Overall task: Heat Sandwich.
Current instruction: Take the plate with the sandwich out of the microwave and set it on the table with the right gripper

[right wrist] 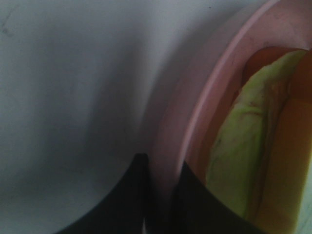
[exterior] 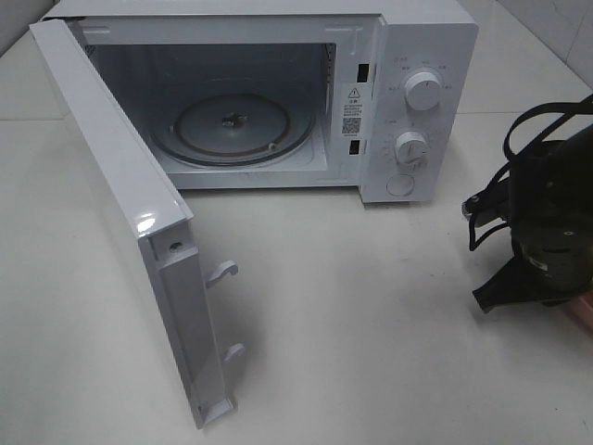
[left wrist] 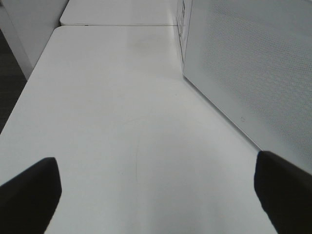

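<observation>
Sandwich (right wrist: 248, 146) looked soft and loose, so we judged the stiff plate (right wrist: 195, 112) rim the safer hold. Right gripper (right wrist: 163, 195) was clamped on that rim; left gripper (left wrist: 156, 195) was spread wide, holding nothing.

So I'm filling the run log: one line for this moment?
microwave door: open | turntable: bare | right tool: shut on pink plate rim | left tool: open

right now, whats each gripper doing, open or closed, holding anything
Left gripper: open, holding nothing.
Right gripper: shut on the rim of the pink plate, which carries the sandwich.
</observation>
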Robot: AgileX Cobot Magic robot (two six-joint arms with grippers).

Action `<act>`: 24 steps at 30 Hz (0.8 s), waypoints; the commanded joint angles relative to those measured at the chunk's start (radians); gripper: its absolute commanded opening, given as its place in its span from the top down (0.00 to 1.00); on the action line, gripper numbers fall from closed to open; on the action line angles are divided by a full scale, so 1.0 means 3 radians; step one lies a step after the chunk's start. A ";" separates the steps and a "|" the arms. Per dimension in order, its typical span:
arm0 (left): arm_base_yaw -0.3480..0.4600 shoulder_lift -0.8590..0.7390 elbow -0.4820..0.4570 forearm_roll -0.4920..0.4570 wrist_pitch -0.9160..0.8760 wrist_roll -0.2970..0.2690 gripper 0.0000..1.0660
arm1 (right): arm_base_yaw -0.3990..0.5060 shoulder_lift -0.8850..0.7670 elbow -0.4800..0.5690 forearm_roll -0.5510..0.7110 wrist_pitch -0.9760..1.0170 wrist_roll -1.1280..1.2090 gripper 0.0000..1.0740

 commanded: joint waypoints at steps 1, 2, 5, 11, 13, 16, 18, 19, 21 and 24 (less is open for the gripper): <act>0.0003 -0.0077 0.0007 0.0007 -0.0027 -0.0030 0.03 | -0.0017 0.0067 -0.0007 -0.0097 0.0063 0.0037 0.99; 0.0003 -0.0077 0.0007 0.0007 -0.0027 -0.0030 0.03 | -0.0017 0.0070 -0.0007 -0.0097 0.0057 0.0037 0.99; 0.0003 -0.0077 0.0007 0.0007 -0.0027 -0.0030 0.03 | -0.0017 0.0070 -0.0007 -0.0097 0.0050 0.0037 0.98; 0.0003 -0.0077 0.0007 0.0007 -0.0027 -0.0030 0.03 | -0.0017 0.0067 -0.0007 -0.0060 -0.0007 0.0017 0.97; 0.0003 -0.0077 0.0007 0.0007 -0.0027 -0.0030 0.03 | -0.0017 0.0063 -0.0007 -0.0057 -0.0020 0.0007 0.96; 0.0003 -0.0077 0.0007 0.0007 -0.0027 -0.0030 0.03 | -0.0017 0.0063 -0.0007 -0.0057 -0.0020 0.0000 0.91; 0.0003 -0.0077 0.0007 0.0007 -0.0027 -0.0030 0.03 | -0.0017 0.0063 -0.0007 -0.0057 -0.0013 -0.0017 0.89; 0.0003 -0.0077 0.0007 0.0007 -0.0027 -0.0030 0.03 | -0.0017 0.0063 -0.0007 0.0000 0.0020 -0.0087 0.83; 0.0003 -0.0077 0.0007 0.0007 -0.0027 -0.0030 0.03 | -0.0017 0.0060 -0.0007 0.0083 0.0047 -0.0190 0.75; 0.0003 -0.0077 0.0007 0.0007 -0.0027 -0.0030 0.03 | -0.0017 -0.0003 -0.0007 0.0250 0.0057 -0.0383 0.59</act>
